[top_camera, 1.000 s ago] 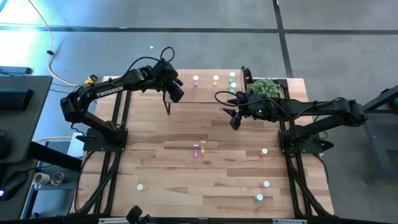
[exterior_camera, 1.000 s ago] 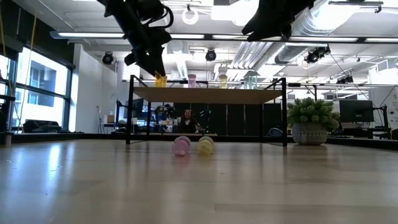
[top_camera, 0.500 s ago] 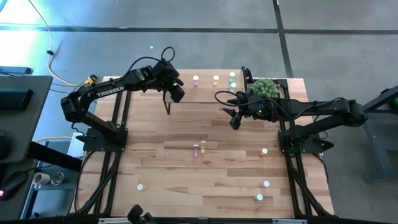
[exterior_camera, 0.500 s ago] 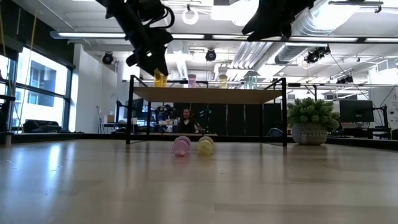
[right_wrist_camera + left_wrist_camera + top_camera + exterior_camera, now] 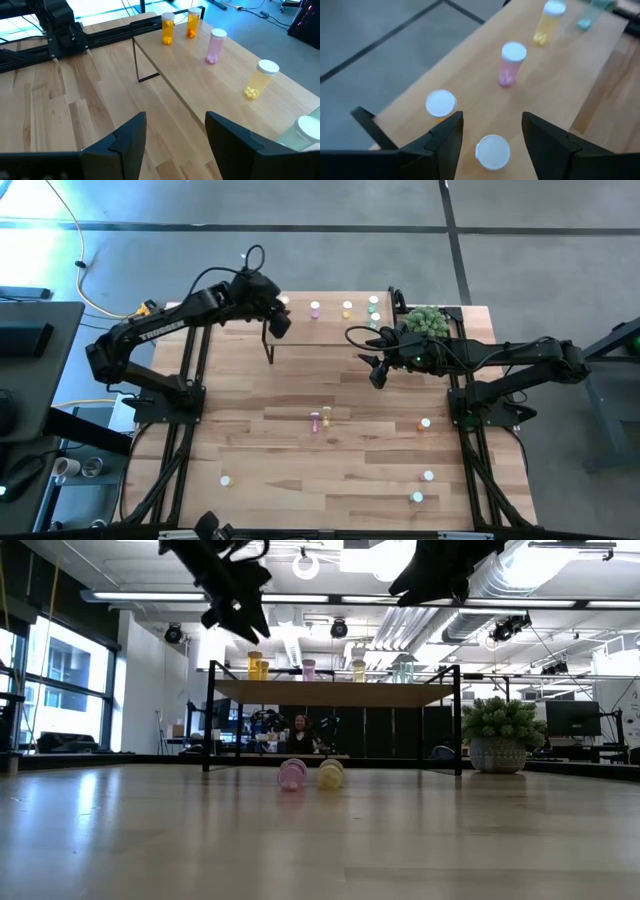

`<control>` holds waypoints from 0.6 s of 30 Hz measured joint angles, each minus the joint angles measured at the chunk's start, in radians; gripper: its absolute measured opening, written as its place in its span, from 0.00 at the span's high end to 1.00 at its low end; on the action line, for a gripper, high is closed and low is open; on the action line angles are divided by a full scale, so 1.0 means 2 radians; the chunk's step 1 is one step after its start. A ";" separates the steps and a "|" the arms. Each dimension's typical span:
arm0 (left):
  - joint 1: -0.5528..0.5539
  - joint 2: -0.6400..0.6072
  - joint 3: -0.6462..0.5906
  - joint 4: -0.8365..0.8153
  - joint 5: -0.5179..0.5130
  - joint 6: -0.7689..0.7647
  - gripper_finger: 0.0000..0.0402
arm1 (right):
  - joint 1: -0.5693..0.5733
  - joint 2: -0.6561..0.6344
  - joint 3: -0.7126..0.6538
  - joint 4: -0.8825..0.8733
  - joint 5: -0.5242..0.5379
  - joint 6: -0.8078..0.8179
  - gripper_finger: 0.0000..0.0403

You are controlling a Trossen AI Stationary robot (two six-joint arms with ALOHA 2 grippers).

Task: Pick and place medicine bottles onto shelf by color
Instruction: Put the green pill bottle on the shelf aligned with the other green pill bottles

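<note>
The shelf stands at the table's far edge. On it, upright on their bases, are two orange bottles at its left end, then a pink one, a yellow one and green ones. My left gripper hangs open above the two orange bottles, touching nothing. Above the table, in front of the shelf's right part, my right gripper is open with nothing in it. A pink bottle and a yellow one lie on their sides mid-table.
A small potted plant stands at the shelf's right end. Loose bottles stand on the table's near half: one on the left, three on the right. Bare wood lies between the arms.
My left gripper has let go of an orange bottle at the shelf's left end, then risen a little. The bottle stays upright beside the other orange one.
</note>
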 joint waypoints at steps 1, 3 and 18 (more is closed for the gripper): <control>0.000 -0.008 0.000 0.000 0.001 0.002 0.52 | 0.000 0.000 0.000 0.000 0.000 0.000 0.52; -0.001 -0.028 0.000 -0.001 0.005 0.013 0.52 | 0.000 0.000 0.000 0.000 0.000 0.003 0.52; -0.078 -0.170 -0.101 -0.005 0.028 -0.004 0.52 | 0.000 0.000 0.000 -0.038 -0.039 0.095 0.52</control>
